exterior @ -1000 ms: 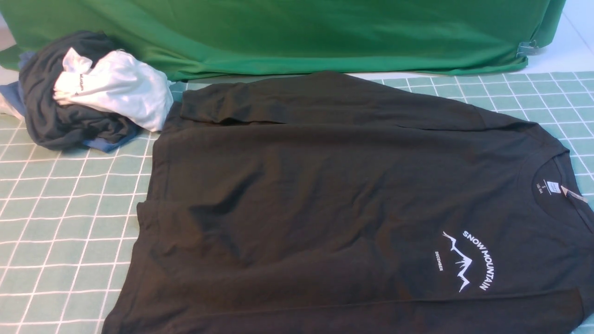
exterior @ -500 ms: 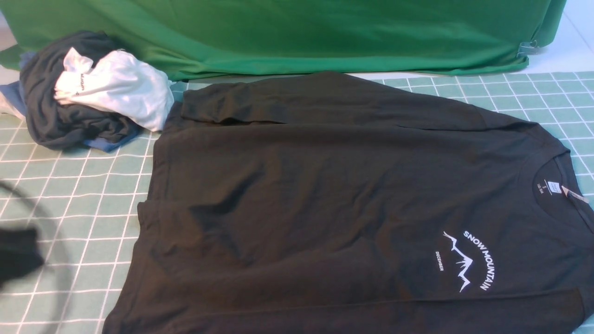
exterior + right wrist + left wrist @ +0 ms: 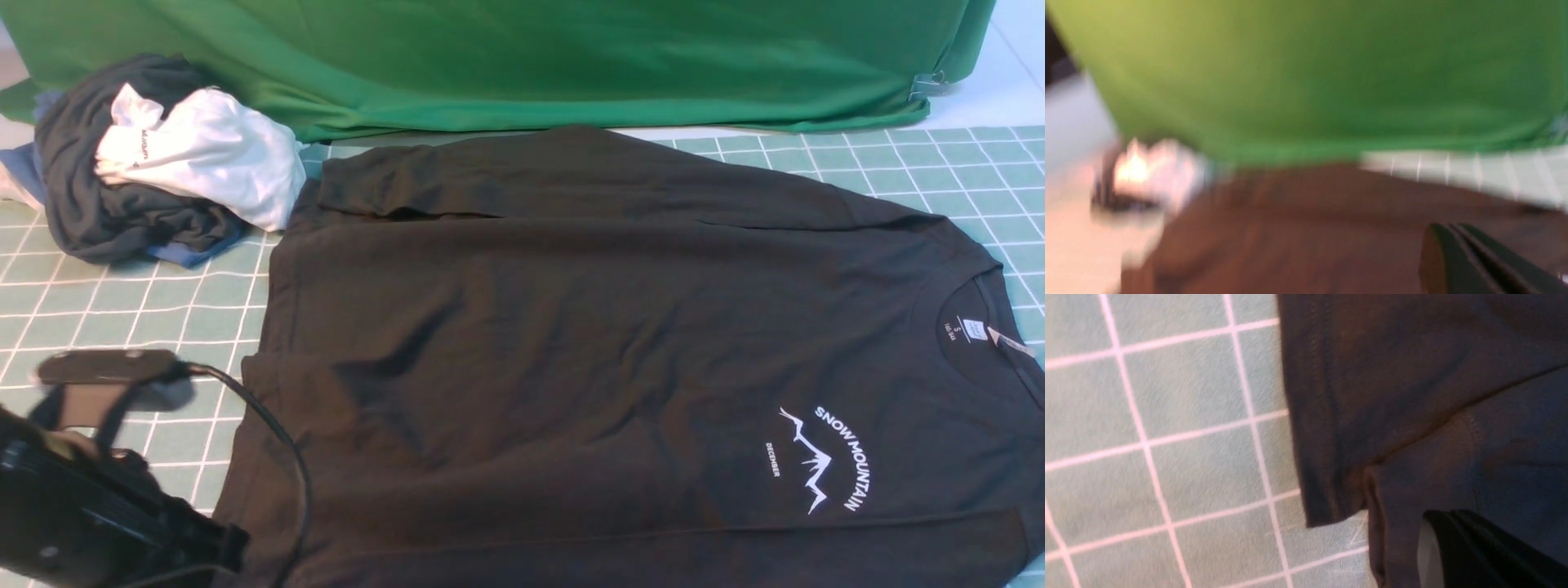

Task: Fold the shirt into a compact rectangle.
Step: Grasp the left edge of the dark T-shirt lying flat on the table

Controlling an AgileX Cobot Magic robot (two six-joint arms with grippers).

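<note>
Lower left, the left gripper point(image 3: 1439, 524), jaws shut on nothing, hangs over the hem corner of the black long-sleeved cotton shirt point(image 3: 571, 343). The shirt lies flat across centre frame, and its body fold looks unstarted. Next the jaws must open and pinch that hem. The right gripper point(image 3: 1447, 234) is shut too, and empty. The white chest print point(image 3: 824, 457), lower right, reads "SNOW MOUNTAIN", "DECEMBER"; the small white neck label point(image 3: 971, 329) is unreadable.

Black shirt point(image 3: 571, 343); pale-green, white-gridded mat point(image 3: 122, 310)

A: The shirt point(image 3: 571, 327)?
B: Matt black knit cloth, with a stitched hem.
A: And the tabletop point(image 3: 122, 327)?
B: Matt, faintly fuzzy gridded covering. The green cloth point(image 3: 490, 57) looks smoother, with a slight sheen.
</note>
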